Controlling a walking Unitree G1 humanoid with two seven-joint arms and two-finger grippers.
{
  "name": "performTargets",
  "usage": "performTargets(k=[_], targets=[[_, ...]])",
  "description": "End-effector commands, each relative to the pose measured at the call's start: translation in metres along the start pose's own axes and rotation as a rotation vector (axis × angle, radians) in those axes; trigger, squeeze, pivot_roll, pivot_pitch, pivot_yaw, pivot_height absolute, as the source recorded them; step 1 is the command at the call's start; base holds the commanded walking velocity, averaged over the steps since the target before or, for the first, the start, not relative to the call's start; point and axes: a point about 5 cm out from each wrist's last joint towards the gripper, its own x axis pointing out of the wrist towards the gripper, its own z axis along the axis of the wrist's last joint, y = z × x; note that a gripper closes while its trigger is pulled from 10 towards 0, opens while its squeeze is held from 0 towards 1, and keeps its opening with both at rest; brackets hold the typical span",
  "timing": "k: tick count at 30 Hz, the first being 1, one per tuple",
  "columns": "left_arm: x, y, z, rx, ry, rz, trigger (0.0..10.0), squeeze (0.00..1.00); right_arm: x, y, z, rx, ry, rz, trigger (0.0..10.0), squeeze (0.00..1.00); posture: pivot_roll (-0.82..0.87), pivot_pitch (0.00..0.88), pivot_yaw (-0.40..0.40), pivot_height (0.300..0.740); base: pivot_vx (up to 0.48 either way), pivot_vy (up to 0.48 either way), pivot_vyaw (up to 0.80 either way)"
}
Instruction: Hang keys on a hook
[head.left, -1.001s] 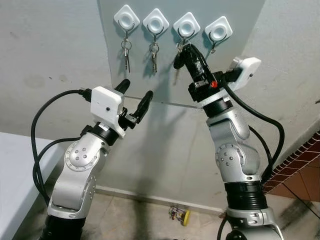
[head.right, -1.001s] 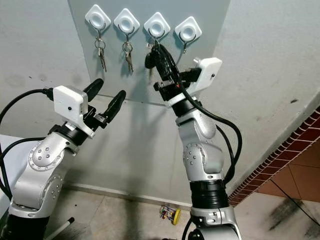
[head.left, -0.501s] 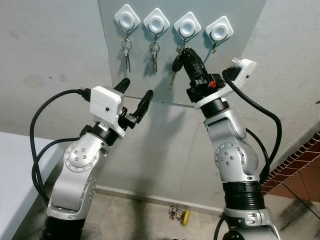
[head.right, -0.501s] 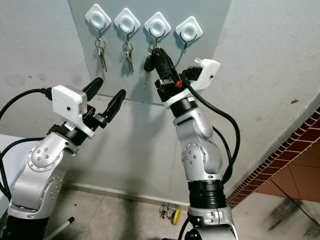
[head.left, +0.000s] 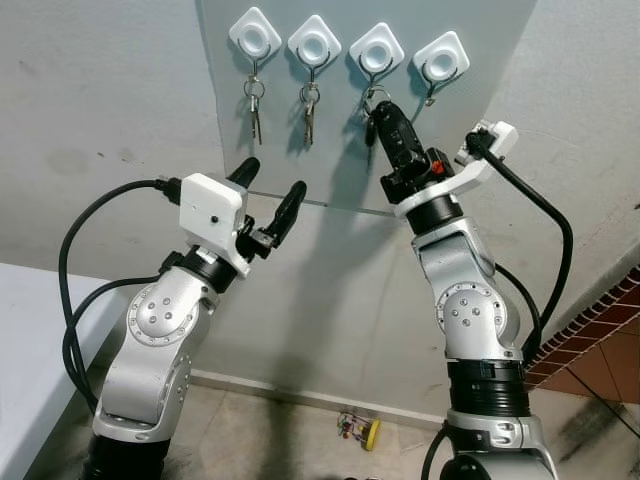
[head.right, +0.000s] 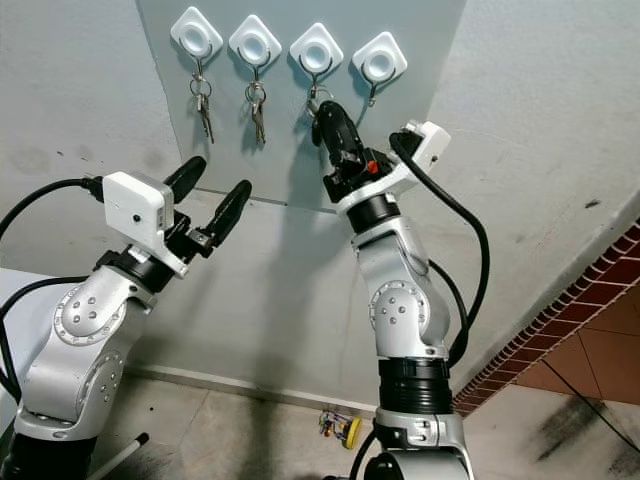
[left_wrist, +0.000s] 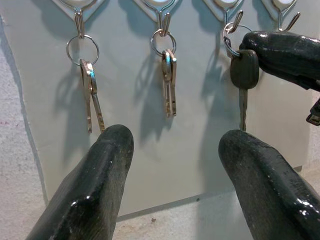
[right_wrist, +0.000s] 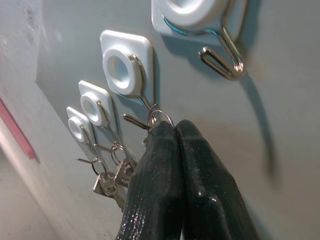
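Keys (left_wrist: 243, 75) pinched by right end effector (head.left: 385, 108) at hook (right_wrist: 137, 107).

Four hooks (head.left: 347, 52) sat in a row on the wall panel (head.left: 480, 40). Keys hung from the two leftmost (head.left: 254, 105); the right gripper (head.left: 385, 115) held a key (left_wrist: 244, 72) under the third hook, with the left gripper (head.left: 268, 190) lower left
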Motion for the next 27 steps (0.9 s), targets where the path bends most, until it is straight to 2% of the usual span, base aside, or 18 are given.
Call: performTargets(k=[1, 2, 3, 19, 23, 27], targets=[[-0.001, 0.000, 0.003, 0.014, -0.002, 0.008, 10.0, 0.00, -0.001, -0.003, -0.002, 0.015, 0.014, -0.017, 10.0, 0.00, -0.04, 0.110, -0.044, 0.740, 0.000, 0.000, 0.00], [-0.001, 0.000, 0.003, 0.014, -0.002, 0.008, 10.0, 0.00, -0.002, -0.003, -0.002, 0.015, 0.015, -0.015, 10.0, 0.00, -0.04, 0.110, -0.044, 0.740, 0.000, 0.000, 0.00], [-0.001, 0.000, 0.003, 0.014, -0.002, 0.010, 10.0, 0.00, -0.003, -0.003, -0.003, 0.014, 0.016, -0.013, 10.0, 1.00, -0.04, 0.111, -0.043, 0.740, 0.000, 0.000, 0.00], [-0.001, 0.004, 0.002, 0.036, 0.002, 0.032, 10.0, 0.00, -0.008, -0.008, -0.006, -0.036, 0.028, -0.021, 10.0, 1.00, -0.04, 0.105, -0.045, 0.740, 0.000, 0.000, 0.00], [-0.004, 0.008, -0.004, 0.038, 0.022, 0.070, 10.0, 0.00, -0.018, -0.014, -0.016, -0.154, 0.081, -0.021, 10.0, 1.00, -0.04, 0.102, -0.046, 0.740, 0.000, 0.000, 0.00], [-0.007, 0.010, -0.014, 0.042, 0.053, 0.110, 10.0, 0.00, -0.029, -0.022, -0.027, -0.208, 0.133, -0.024, 10.0, 1.00, -0.05, 0.102, -0.043, 0.740, 0.000, 0.000, 0.00]])
